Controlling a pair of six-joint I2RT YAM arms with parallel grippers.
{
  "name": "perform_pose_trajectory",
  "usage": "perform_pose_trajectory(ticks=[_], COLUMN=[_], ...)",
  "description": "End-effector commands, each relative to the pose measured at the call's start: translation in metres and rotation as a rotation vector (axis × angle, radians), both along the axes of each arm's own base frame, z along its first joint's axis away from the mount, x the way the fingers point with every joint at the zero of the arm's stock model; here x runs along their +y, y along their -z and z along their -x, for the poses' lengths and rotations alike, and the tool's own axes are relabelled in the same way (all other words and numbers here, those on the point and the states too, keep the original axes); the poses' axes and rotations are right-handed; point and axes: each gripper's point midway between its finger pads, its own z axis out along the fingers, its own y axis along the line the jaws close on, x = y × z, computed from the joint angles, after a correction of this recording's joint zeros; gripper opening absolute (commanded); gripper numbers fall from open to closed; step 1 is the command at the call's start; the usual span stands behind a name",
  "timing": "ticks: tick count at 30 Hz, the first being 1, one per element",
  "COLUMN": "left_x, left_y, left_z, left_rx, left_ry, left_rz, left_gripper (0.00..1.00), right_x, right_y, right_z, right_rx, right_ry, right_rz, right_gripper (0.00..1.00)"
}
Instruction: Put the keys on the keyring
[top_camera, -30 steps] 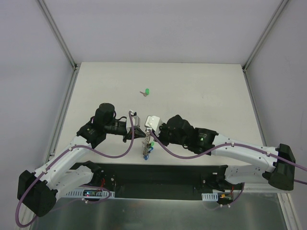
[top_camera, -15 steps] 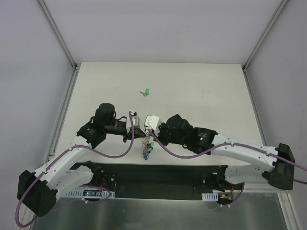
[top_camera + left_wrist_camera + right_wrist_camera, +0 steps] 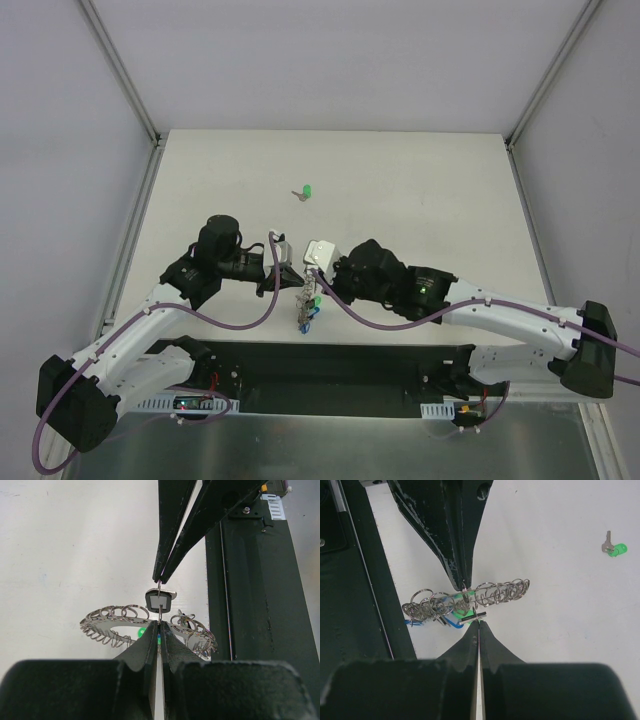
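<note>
Two robot arms are meeting at the keyring [image 3: 492, 594], which is showing edge-on to the overhead camera near the 6 o'clock edge of the bench [image 3: 420, 190]. The left pincer [image 3: 159, 628], coming in from 9 o'clock in the overhead view, is clamping fully shut on one of the small wire loops at the ring's rim. Facing it tip to tip, the right pincer [image 3: 478, 626] is reaching in from 3 o'clock. It is likewise pressing fully shut, pinching the thin metal of a black key [image 3: 160, 600]. That key's square head is sitting between the two sets of tips, just beside the ring's loops. A blue head [image 3: 451, 624] and a green head [image 3: 460, 613] are showing just under the ring; how they are attached cannot be told. A loose green key [image 3: 615, 548] is lying flat on the bench at 12 o'clock from the ring, well apart from both pincers.
</note>
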Motion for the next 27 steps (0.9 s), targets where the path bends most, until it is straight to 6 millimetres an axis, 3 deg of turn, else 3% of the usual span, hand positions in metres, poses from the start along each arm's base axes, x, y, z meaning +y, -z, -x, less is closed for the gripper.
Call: perform_pose_trajectory(ticks=[1, 27], left_x=[-0.005, -0.005], left_y=[-0.015, -0.016], left_z=[-0.001, 0.000], left_rx=[-0.067, -0.068], left_ry=[0.026, 0.031], left_rz=[0.046, 0.050], left_gripper=[0.00, 0.00], right_x=[0.003, 0.014], right_y=[-0.026, -0.023], right_z=[0.003, 0.002], right_rx=[-0.009, 0.004], right_ry=[-0.006, -0.020], right_rz=[-0.069, -0.071], right_gripper=[0.01, 0.01])
